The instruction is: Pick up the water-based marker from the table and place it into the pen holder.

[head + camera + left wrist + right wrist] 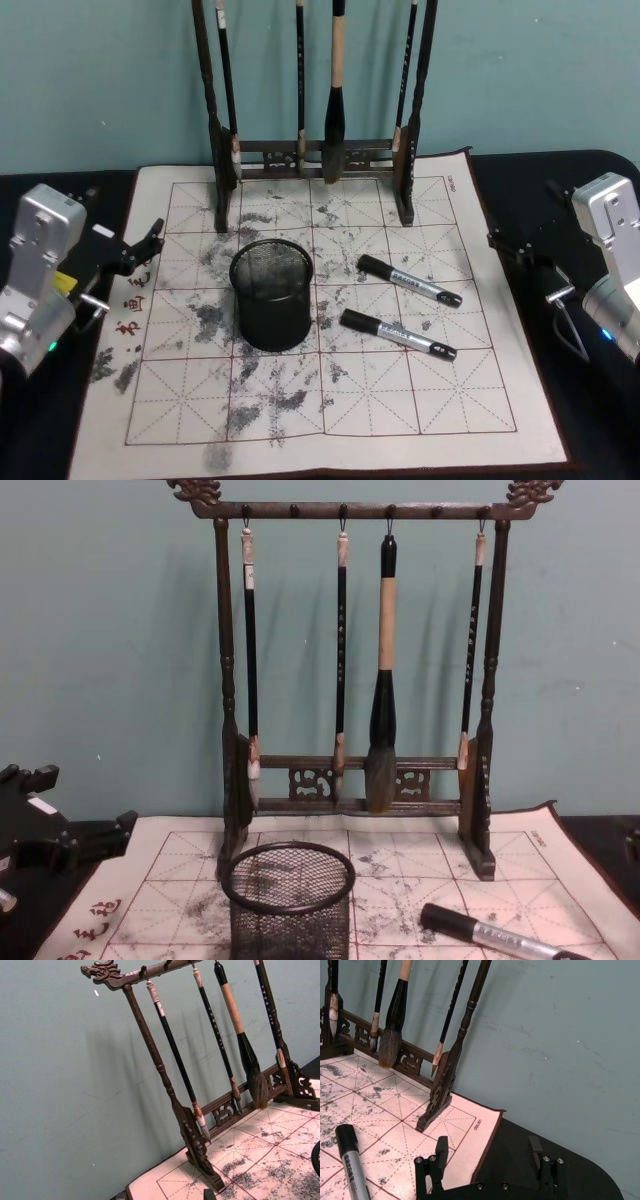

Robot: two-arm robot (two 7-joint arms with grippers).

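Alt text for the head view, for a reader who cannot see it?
Two black-capped markers, the farther marker and the nearer marker, lie on an ink-smudged gridded mat right of an upright black mesh pen holder. A wooden brush rack with hanging brushes stands at the back. The left gripper and right gripper sit open at the mat's sides.

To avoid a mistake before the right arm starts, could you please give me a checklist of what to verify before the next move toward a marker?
1. Right claw open and empty: ok; it is beyond the right edge of the mat.
2. Markers free to grasp: ok; the nearer marker and the farther marker lie apart on the mat, right of the pen holder.
3. Pen holder upright, mouth unblocked: ok.
4. Left claw out of the way: ok; it is at the mat's left edge.
5. Which marker is meant: cannot tell; both look alike.
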